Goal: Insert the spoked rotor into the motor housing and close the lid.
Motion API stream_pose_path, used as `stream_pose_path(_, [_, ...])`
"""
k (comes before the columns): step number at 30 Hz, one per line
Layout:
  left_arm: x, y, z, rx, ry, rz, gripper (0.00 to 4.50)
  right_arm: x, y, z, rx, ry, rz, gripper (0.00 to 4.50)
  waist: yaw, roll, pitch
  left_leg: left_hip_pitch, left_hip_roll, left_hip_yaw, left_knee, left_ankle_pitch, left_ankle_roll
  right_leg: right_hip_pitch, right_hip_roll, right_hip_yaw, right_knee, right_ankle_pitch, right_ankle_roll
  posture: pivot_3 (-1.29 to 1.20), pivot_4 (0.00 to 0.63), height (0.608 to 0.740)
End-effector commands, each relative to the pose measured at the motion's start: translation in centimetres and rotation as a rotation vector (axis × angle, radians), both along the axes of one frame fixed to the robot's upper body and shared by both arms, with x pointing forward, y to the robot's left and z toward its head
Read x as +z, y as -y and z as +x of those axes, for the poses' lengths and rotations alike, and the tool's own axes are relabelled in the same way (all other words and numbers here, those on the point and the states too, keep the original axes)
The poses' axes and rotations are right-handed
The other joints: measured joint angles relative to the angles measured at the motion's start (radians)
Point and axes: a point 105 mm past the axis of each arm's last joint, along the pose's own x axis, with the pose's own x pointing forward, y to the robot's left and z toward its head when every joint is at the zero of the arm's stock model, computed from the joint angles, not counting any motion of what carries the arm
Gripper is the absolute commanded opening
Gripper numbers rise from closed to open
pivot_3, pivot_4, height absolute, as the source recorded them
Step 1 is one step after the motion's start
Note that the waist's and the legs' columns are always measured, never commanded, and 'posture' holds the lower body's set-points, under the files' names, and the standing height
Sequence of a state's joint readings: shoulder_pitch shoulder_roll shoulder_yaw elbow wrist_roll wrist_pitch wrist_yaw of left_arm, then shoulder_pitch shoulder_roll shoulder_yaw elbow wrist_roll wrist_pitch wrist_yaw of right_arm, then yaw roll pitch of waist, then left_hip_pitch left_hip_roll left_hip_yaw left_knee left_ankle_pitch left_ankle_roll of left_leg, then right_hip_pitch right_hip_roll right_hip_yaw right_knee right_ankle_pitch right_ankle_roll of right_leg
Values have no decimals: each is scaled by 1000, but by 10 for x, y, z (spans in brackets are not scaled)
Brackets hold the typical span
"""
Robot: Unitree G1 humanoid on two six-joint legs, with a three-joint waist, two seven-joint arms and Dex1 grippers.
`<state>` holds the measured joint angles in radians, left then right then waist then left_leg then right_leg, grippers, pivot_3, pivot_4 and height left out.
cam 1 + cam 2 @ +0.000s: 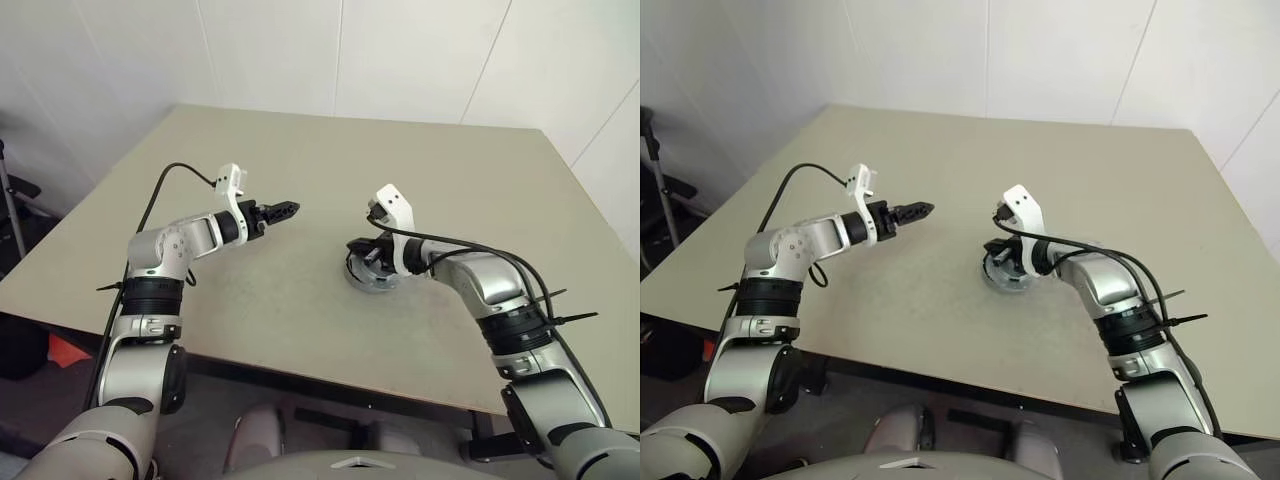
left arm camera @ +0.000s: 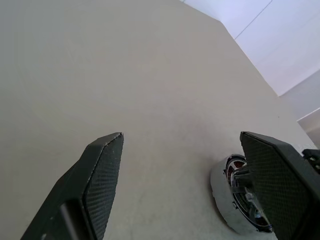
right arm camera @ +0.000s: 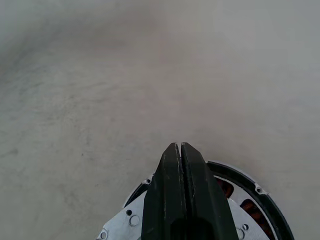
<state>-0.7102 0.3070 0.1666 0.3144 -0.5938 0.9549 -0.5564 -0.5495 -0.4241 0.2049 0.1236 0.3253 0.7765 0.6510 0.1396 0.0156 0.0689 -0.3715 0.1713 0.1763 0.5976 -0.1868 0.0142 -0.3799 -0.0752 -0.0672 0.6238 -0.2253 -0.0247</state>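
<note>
Silver motor housing (image 3: pixel 250 200) | reddish-brown windings inside | contents partly hidden, perhaps spokes

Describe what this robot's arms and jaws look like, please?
Both arms are silver-grey metal segments joined by black ribbed bands, with loose black cables looping along them. Each wrist carries a white plastic camera bracket. The left gripper and right gripper each end in two black, tapered fingers with finely textured inner faces.

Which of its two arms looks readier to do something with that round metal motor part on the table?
The right. Its right gripper, fingers shut, sits right over the motor housing. The left gripper hangs open in the air, off to the side.
</note>
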Motion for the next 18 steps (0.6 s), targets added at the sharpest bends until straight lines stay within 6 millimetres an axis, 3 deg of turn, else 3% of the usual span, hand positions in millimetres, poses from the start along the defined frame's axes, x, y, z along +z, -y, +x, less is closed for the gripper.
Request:
stream_pose_path(1, [19,-3,6,11,65,-6,3951,2,3,5,-25,29,22,15,0,-1,0,0,0,0,0,0,0,1,0,0,0,0,0,0,0,740])
stream_pose_path(7, [15,0,5,0,53,-6,3951,53,1,2,7,138,159,15,-5,-1,0,0,0,0,0,0,0,0,0,0,0,0,0,0,0,740])
stream_pose_path(12, [9,8,5,-19,42,-11,3951,123,7,-11,54,391,338,15,-6,-1,0,0,0,0,-1,0,0,0,0,0,0,0,0,0,0,740])
stream_pose_path(14, [7,11,4,-28,38,-14,3951,128,20,-17,72,439,345,15,-5,-1,0,0,0,0,-1,0,0,0,0,0,-1,0,0,0,0,740])
stream_pose_path(18, [5,16,4,-40,34,-17,3951,104,42,-23,98,358,321,15,-3,-2,0,0,0,0,0,-1,1,2,0,0,-1,0,0,0,0,740])
